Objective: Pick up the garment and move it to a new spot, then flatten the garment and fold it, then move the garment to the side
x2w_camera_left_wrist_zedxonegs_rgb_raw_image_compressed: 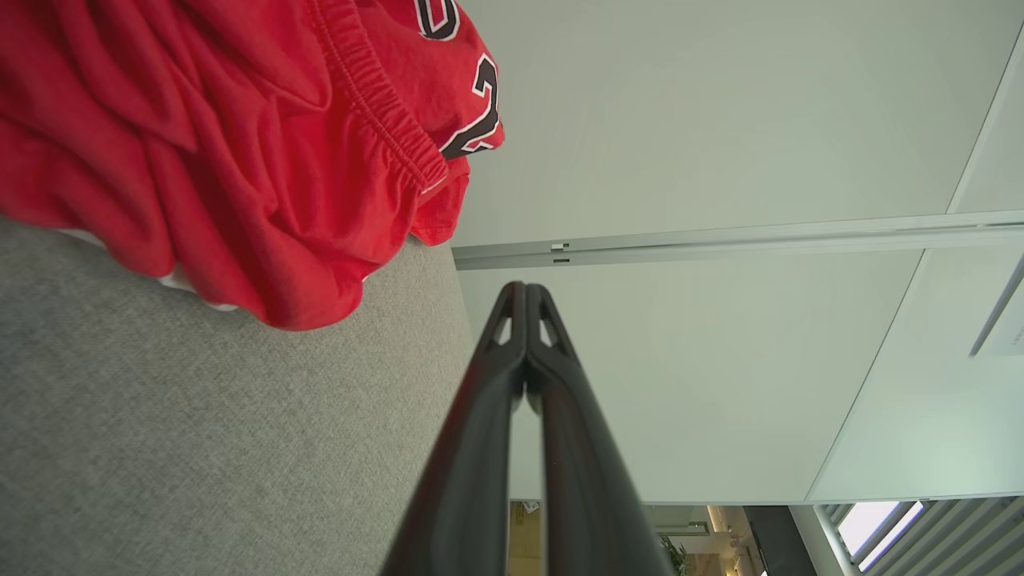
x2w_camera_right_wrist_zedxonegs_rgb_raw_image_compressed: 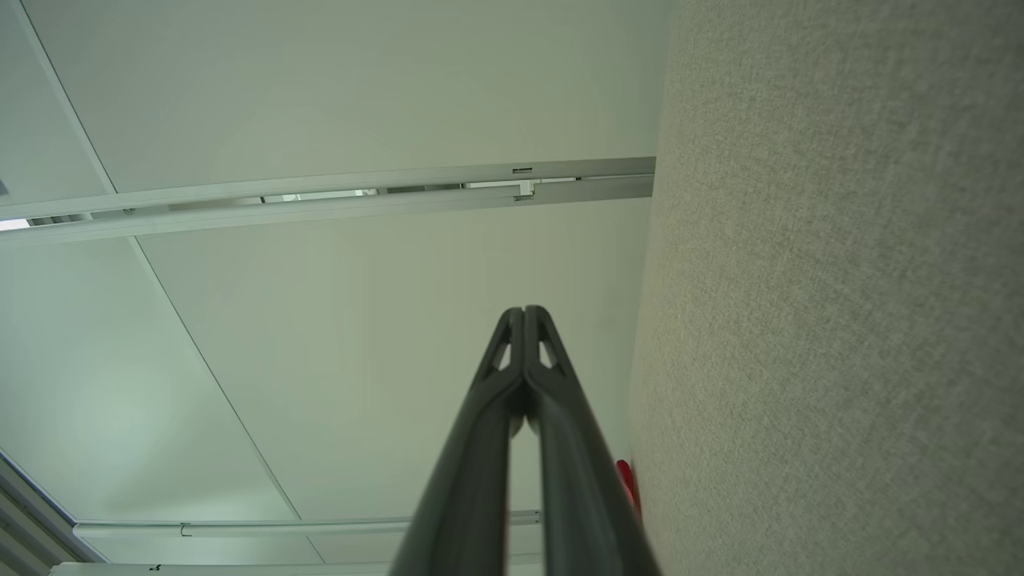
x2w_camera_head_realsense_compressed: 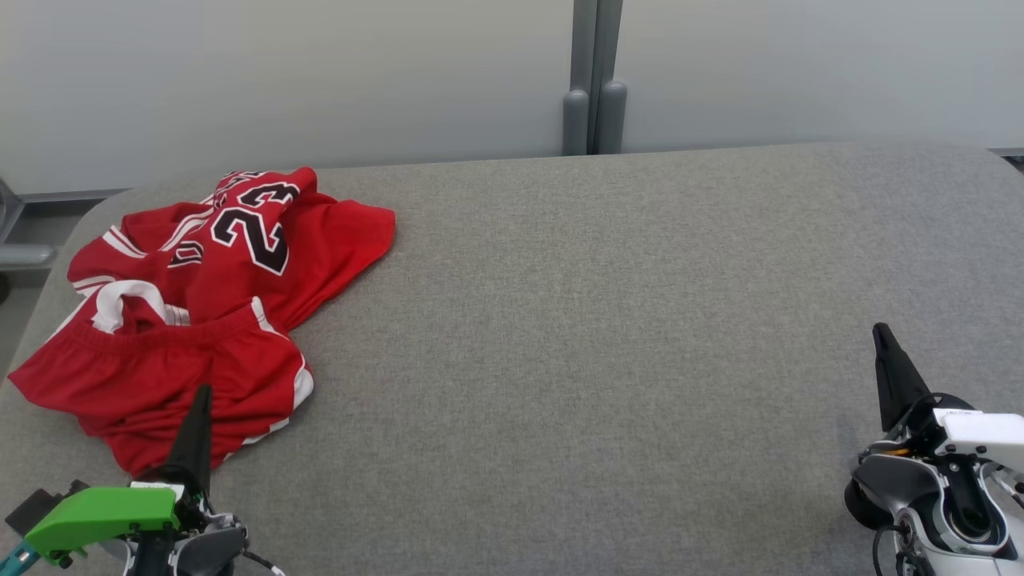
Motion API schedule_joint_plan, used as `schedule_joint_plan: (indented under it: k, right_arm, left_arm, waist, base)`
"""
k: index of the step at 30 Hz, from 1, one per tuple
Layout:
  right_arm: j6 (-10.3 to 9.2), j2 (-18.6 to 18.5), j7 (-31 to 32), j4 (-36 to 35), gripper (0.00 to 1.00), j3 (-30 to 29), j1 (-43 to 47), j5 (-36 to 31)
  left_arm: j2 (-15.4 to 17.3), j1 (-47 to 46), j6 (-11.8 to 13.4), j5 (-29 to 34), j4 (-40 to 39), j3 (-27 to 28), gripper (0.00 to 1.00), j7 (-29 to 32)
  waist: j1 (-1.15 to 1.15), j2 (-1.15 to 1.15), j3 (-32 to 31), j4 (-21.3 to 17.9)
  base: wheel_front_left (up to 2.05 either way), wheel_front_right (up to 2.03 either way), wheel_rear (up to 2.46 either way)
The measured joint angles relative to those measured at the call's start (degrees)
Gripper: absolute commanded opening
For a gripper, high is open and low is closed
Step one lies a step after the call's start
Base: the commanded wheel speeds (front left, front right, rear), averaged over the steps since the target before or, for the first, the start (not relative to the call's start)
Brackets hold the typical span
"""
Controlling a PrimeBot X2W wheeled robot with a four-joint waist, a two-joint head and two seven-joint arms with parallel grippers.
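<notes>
We're at the start: garment (x2w_camera_head_realsense_compressed: 200, 320) crumpled at far-left of surface (x2w_camera_head_realsense_compressed: 608, 320), untouched (all steps left). Left gripper (x2w_camera_head_realsense_compressed: 202, 400) & right gripper (x2w_camera_head_realsense_compressed: 882, 336) both closed, empty.

Looks like an office or lab space tbh: pale partition panels (x2w_camera_head_realsense_compressed: 320, 72) with a grey metal post (x2w_camera_head_realsense_compressed: 592, 80) at the far side, a fabric-topped table (x2w_camera_head_realsense_compressed: 600, 320), slatted blinds (x2w_camera_left_wrist_zedxonegs_rgb_raw_image_compressed: 960, 536).

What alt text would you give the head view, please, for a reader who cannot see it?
A crumpled red garment with white trim and the number 23 lies at the left of a grey table. The shut left gripper overlaps its near edge; the shut right gripper sits at lower right.
</notes>
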Motion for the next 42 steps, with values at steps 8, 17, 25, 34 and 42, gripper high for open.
schedule_joint_plan:
  k: [8, 17, 25, 34, 42]
  right_arm:
    - [0.0, 0.0, 0.01, 0.0, 0.0, -0.01, 0.0, 0.0]
    - [0.0, 0.0, 0.01, 0.0, 0.0, -0.01, 0.0, 0.0]
    - [0.0, 0.0, 0.01, 0.0, 0.0, -0.02, 0.0, 0.0]
    - [0.0, 0.0, 0.01, 0.0, 0.0, -0.02, 0.0, 0.0]
    - [0.0, 0.0, 0.01, 0.0, 0.0, -0.02, 0.0, 0.0]
  left_arm:
    - [-0.01, 0.0, 0.0, 0.0, 0.0, 0.0, 0.0, 0.0]
    - [-0.01, 0.0, 0.0, 0.0, 0.0, 0.01, 0.0, 0.0]
    - [-0.01, 0.0, 0.0, 0.0, 0.0, 0.02, 0.0, 0.0]
    - [-0.01, -0.01, 0.0, 0.01, 0.0, 0.02, 0.0, 0.0]
    - [-0.01, -0.01, 0.0, 0.01, 0.0, 0.03, 0.0, 0.0]
  waist:
    - [0.0, 0.0, 0.0, 0.0]
    - [0.0, 0.0, 0.0, 0.0]
    - [0.0, 0.0, 0.0, 0.0]
    - [0.0, 0.0, 0.0, 0.0]
    - [0.0, 0.0, 0.0, 0.0]
  base:
    - [0.0, 0.0, 0.0]
    - [0.0, 0.0, 0.0]
    - [0.0, 0.0, 0.0]
    - [0.0, 0.0, 0.0]
    - [0.0, 0.0, 0.0]
